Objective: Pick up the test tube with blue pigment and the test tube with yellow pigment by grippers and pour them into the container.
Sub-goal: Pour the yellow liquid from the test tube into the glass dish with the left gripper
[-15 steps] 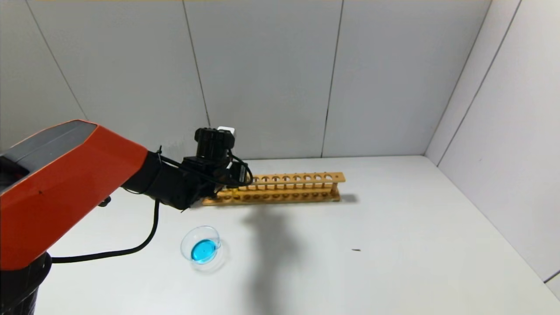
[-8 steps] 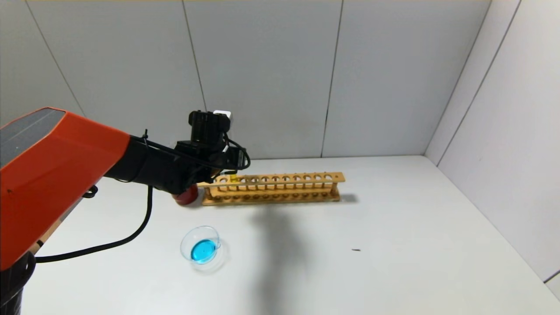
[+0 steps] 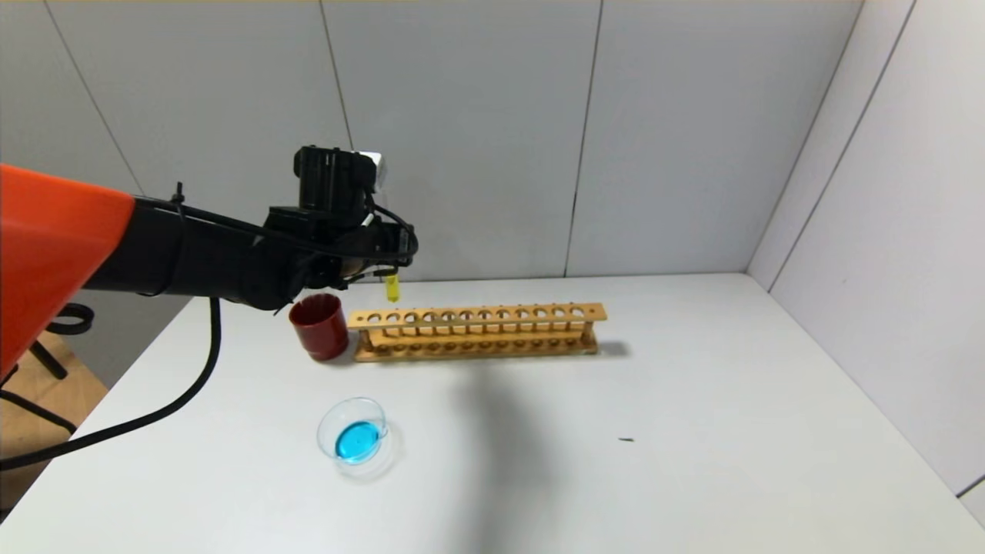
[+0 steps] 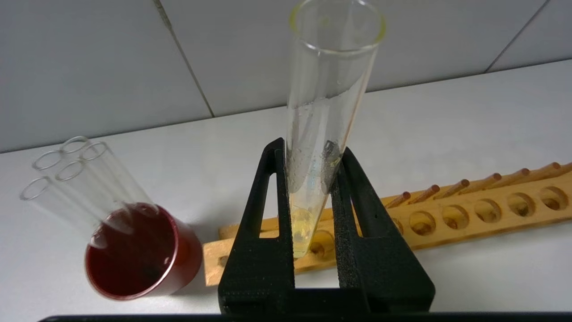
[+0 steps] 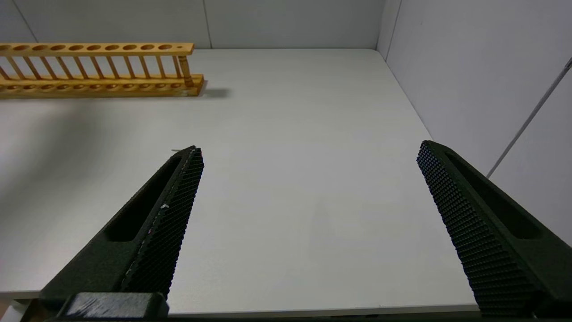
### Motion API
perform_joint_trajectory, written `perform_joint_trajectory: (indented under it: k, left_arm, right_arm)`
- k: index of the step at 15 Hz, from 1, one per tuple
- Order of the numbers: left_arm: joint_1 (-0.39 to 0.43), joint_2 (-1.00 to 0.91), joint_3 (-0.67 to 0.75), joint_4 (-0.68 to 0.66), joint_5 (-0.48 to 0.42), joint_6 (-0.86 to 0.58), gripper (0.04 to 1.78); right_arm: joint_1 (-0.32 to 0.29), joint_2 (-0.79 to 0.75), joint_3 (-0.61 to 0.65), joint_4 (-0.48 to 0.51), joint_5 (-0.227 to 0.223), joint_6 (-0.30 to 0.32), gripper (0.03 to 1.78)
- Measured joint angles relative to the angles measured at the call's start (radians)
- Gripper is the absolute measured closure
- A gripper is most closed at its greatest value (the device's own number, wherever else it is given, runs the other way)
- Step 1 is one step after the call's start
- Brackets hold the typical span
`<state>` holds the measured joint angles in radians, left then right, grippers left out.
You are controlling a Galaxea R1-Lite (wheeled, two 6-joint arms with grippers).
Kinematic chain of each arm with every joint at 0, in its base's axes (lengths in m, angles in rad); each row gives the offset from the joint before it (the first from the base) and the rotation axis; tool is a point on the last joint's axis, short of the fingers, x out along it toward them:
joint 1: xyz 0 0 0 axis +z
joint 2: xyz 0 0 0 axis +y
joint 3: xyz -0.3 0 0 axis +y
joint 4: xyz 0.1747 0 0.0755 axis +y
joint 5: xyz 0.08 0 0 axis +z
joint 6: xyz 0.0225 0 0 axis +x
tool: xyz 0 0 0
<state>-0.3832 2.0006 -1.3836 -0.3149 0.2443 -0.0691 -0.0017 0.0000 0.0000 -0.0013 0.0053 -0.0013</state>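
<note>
My left gripper (image 3: 385, 265) is shut on the test tube with yellow pigment (image 3: 392, 288) and holds it upright above the left end of the wooden rack (image 3: 477, 331). In the left wrist view the tube (image 4: 321, 134) stands between the black fingers (image 4: 268, 214), with yellow liquid at its bottom. The container (image 3: 355, 438), a clear glass dish, sits on the table in front of the rack with blue liquid in it. No test tube with blue pigment shows. My right gripper (image 5: 308, 152) is open and empty over the right part of the table.
A dark red cup (image 3: 318, 326) stands at the rack's left end; in the left wrist view the cup (image 4: 134, 255) holds several empty clear tubes (image 4: 76, 174). The rack (image 5: 96, 67) shows far off in the right wrist view. Grey walls close the back and right.
My left gripper has risen, lifting the yellow tube out of the rack hole. The red cup has come into sight.
</note>
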Motion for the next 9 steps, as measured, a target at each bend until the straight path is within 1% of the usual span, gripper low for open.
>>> perform_joint_trajectory:
  k: [6, 9]
  left_arm:
    - [0.027, -0.188, 0.137, 0.06, -0.008, 0.034, 1.52]
    - [0.025, -0.286, 0.226, 0.062, -0.015, 0.053, 1.52]
  right_arm:
    - [0.0, 0.0, 0.0, 0.0, 0.0, 0.0, 0.06]
    - [0.0, 0.0, 0.0, 0.0, 0.0, 0.0, 0.06]
